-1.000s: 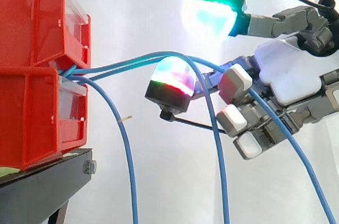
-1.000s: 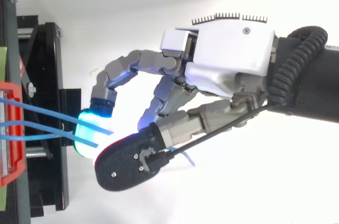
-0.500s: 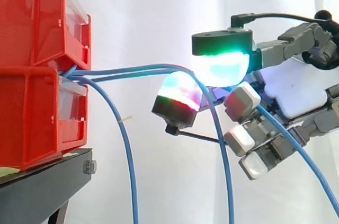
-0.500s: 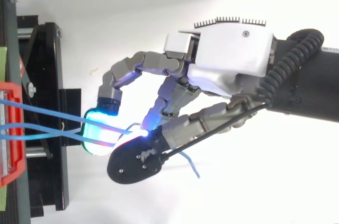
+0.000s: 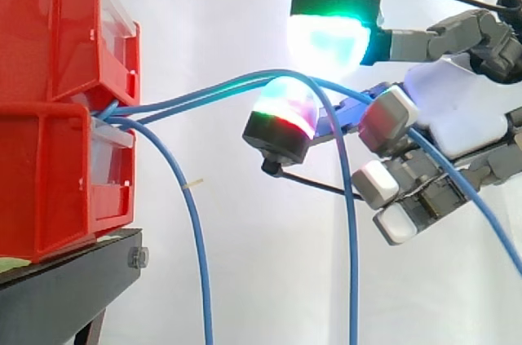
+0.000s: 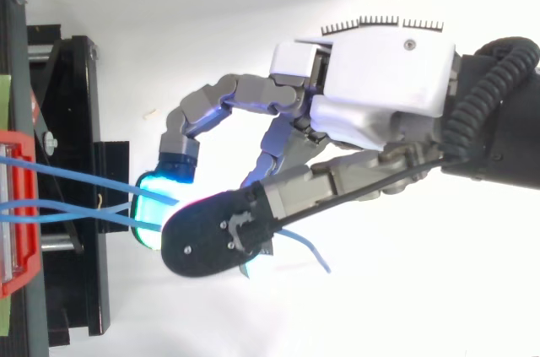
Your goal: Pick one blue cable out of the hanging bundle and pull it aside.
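The thin blue cables (image 5: 355,280) come out of the stacked red plastic bins (image 5: 49,157) and hang down. Some of them lie over one curled finger (image 5: 281,112) of the hand (image 5: 453,112). The thumb sits just above and does not seem to press. The cables look light, bendy and slippery, so they may slide off. It would be best to squeeze just one cable, near the top of its bend.

Blue cables (image 5: 354,280), lower ends past the bottom edge
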Robot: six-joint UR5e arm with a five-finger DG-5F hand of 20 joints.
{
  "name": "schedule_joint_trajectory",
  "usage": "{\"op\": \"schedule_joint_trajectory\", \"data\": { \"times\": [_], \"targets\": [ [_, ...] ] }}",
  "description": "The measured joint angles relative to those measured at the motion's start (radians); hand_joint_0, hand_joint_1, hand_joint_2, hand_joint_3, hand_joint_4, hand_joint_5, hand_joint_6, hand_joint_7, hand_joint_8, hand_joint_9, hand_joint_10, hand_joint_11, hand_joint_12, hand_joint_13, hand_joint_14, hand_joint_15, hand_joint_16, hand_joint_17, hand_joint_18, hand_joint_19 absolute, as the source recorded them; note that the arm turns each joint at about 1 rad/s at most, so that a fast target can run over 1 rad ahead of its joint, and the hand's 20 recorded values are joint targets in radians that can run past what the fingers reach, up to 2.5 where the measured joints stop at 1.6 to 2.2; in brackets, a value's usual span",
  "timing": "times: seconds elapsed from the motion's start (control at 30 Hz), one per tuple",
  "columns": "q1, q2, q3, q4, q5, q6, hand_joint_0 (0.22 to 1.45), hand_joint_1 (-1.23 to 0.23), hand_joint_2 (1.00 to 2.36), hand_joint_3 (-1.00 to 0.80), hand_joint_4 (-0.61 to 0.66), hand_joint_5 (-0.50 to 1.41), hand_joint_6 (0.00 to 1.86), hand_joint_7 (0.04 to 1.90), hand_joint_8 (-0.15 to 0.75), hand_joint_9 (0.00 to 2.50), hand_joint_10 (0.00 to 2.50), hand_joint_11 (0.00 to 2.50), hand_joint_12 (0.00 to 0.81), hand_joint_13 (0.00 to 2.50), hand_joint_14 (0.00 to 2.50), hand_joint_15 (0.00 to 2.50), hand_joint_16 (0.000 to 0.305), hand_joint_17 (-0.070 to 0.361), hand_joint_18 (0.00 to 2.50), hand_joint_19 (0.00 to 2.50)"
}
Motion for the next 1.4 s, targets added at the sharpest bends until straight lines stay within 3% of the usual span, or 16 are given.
{"op": "schedule_joint_trajectory", "data": {
  "times": [0.1,0.2,0.43,0.63,0.8,0.93,1.0,1.07,1.17,1.2,1.33,1.4],
  "targets": [
    [-0.002,0.005,0.0,-0.013,-0.002,-0.008,0.58,-0.62,1.0,-0.49,-0.03,-0.06,0.88,1.04,0.237,1.33,0.03,0.7,0.265,1.02,0.02,0.57,0.042,0.095,0.82,0.52],
    [-0.004,0.007,0.0,-0.02,-0.003,-0.013,0.59,-0.72,1.01,-0.31,-0.04,-0.07,0.88,1.08,0.232,1.29,0.03,0.71,0.27,1.02,0.02,0.57,0.042,0.095,0.82,0.52],
    [-0.006,0.008,0.0,-0.022,-0.003,-0.014,0.63,-0.84,1.02,-0.22,-0.05,-0.1,0.92,0.98,0.238,1.2,0.03,0.71,0.266,0.99,0.02,0.57,0.043,0.096,0.8,0.49],
    [-0.008,0.007,0.0,-0.021,-0.003,-0.014,0.73,-0.87,1.02,-0.31,-0.15,-0.12,0.94,0.97,0.226,1.15,0.03,0.72,0.255,0.96,0.02,0.55,0.042,0.094,0.79,0.46],
    [-0.008,0.007,0.0,-0.021,-0.003,-0.014,0.77,-0.89,1.0,-0.5,-0.24,-0.12,0.95,0.99,0.209,1.15,0.02,0.71,0.247,0.97,0.02,0.55,0.041,0.092,0.79,0.42],
    [-0.008,0.007,0.0,-0.02,-0.003,-0.014,0.71,-0.89,1.0,-0.5,-0.19,-0.11,0.95,0.98,0.207,1.18,0.03,0.73,0.241,0.97,0.02,0.54,0.04,0.09,0.79,0.43],
    [-0.007,0.007,0.0,-0.02,-0.003,-0.014,0.58,-0.86,1.0,-0.5,-0.06,-0.09,0.92,0.93,0.216,1.21,0.03,0.72,0.249,1.0,0.02,0.56,0.04,0.091,0.79,0.46],
    [-0.007,0.007,0.0,-0.021,-0.003,-0.014,0.47,-0.77,1.0,-0.5,-0.03,-0.07,0.89,0.93,0.243,1.26,0.02,0.68,0.277,1.04,0.02,0.55,0.047,0.105,0.86,0.45],
    [-0.008,0.007,0.0,-0.021,-0.003,-0.014,0.41,-0.67,1.0,-0.5,-0.02,-0.05,0.87,0.89,0.253,1.3,0.02,0.65,0.3,1.08,0.02,0.53,0.053,0.118,0.92,0.44],
    [-0.008,0.007,0.0,-0.021,-0.003,-0.014,0.4,-0.59,1.0,-0.5,-0.02,-0.05,0.85,0.9,0.261,1.33,0.02,0.64,0.307,1.09,0.02,0.53,0.054,0.121,0.93,0.44],
    [-0.01,0.007,0.0,-0.02,-0.004,-0.014,0.42,-0.49,1.0,-0.5,-0.02,-0.05,0.83,0.91,0.265,1.33,0.02,0.63,0.307,1.09,0.02,0.54,0.053,0.12,0.92,0.47],
    [-0.011,0.007,0.0,-0.02,-0.004,-0.014,0.57,-0.5,1.0,-0.5,-0.04,-0.06,0.83,1.03,0.235,1.31,0.03,0.68,0.266,1.04,0.02,0.57,0.043,0.097,0.83,0.54]
  ]
}}
